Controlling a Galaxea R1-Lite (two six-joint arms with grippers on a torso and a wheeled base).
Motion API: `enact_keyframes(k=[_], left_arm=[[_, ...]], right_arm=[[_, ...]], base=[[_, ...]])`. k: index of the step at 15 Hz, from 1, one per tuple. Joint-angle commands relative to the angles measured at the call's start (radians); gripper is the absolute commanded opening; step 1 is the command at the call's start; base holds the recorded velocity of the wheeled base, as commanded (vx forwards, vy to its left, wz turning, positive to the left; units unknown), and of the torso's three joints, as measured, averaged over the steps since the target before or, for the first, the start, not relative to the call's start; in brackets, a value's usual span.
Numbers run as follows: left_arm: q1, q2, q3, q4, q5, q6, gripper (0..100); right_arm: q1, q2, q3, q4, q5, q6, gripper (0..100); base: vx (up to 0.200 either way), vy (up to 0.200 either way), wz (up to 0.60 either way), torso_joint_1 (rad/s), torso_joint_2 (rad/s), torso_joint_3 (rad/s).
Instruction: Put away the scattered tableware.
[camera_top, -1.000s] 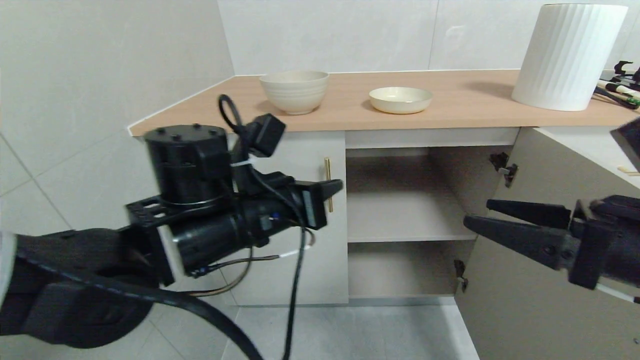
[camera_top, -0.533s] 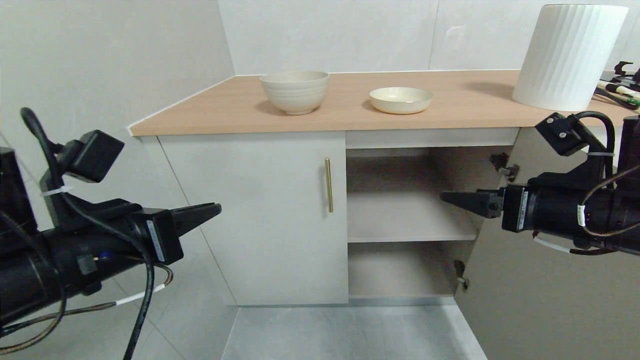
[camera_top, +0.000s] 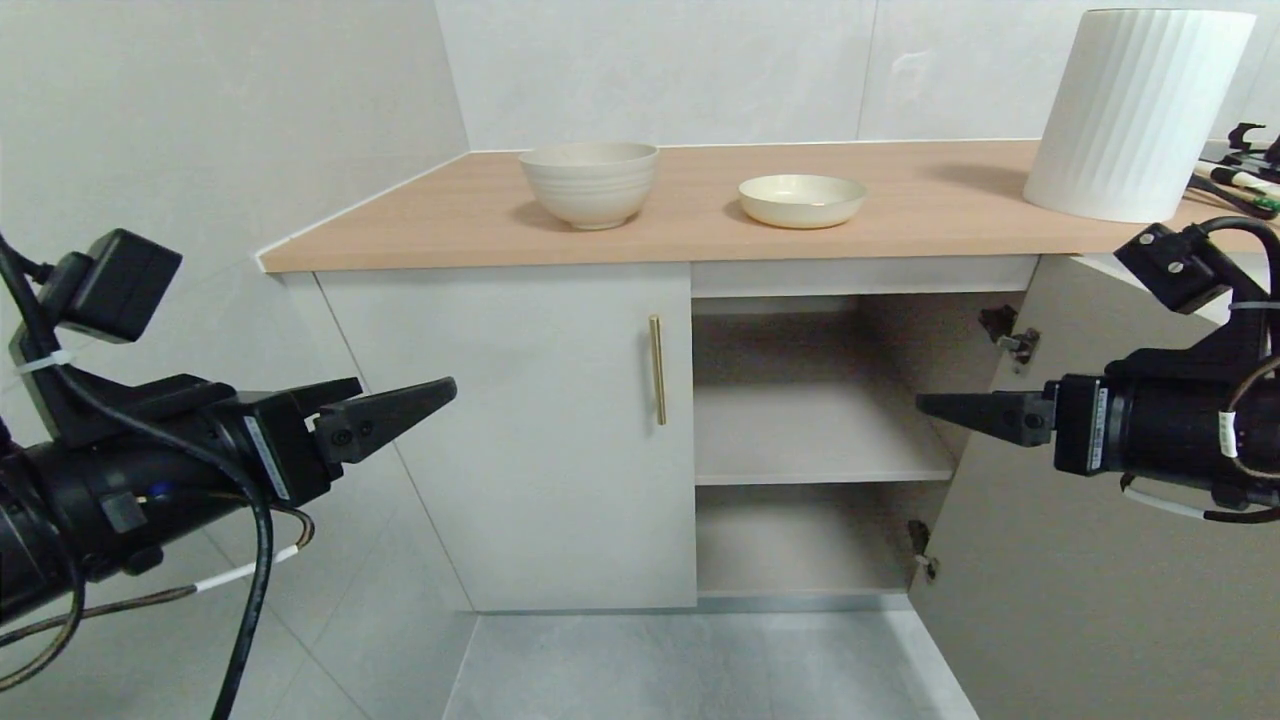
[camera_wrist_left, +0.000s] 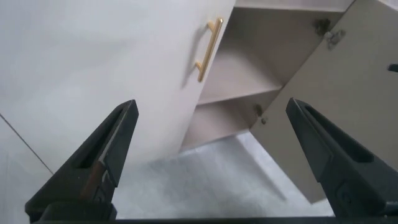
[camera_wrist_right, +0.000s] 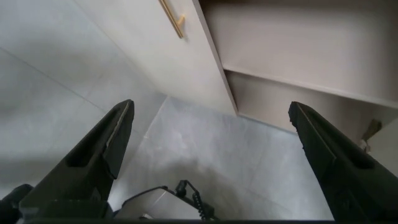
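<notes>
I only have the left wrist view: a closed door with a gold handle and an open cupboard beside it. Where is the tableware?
Observer: On the countertop above. A deep bowl sits over the closed door, and a shallow dish sits over the open compartment.
Operator: Is the right pincer carrying anything?
Observer: No. The right pincer is open and empty, in front of the open cupboard door.
Operator: Anything else up there?
Observer: A tall ribbed white container stands at the countertop's right end.
</notes>
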Motion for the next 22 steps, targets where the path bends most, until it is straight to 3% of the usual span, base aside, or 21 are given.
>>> enact_keyframes(k=[1,5,13,22], left_arm=[[0.0,0.024,0.005,-0.005,0.0,0.0,100],[-0.002,0.004,0.029,-0.005,-0.001,0.017,100],[-0.002,-0.008,0.029,0.002,-0.011,0.018,100],[0.003,-0.02,0.02,0.012,-0.011,0.012,100]], right_arm=[[0.004,-0.025,-0.008,0.002,0.001,0.0,100],[0.013,-0.023,-0.006,0.002,0.001,0.0,100],[0.027,-0.028,-0.003,0.002,0.001,0.0,100],[0.034,-0.045,-0.002,0.002,0.001,-0.001,100]], base=[[0.0,0.0,0.0,0.0,0.0,0.0],[0.0,0.0,0.0,0.0,0.0,0.0],[0.0,0.0,0.0,0.0,0.0,0.0],[0.2,0.0,0.0,0.001,0.0,0.002]])
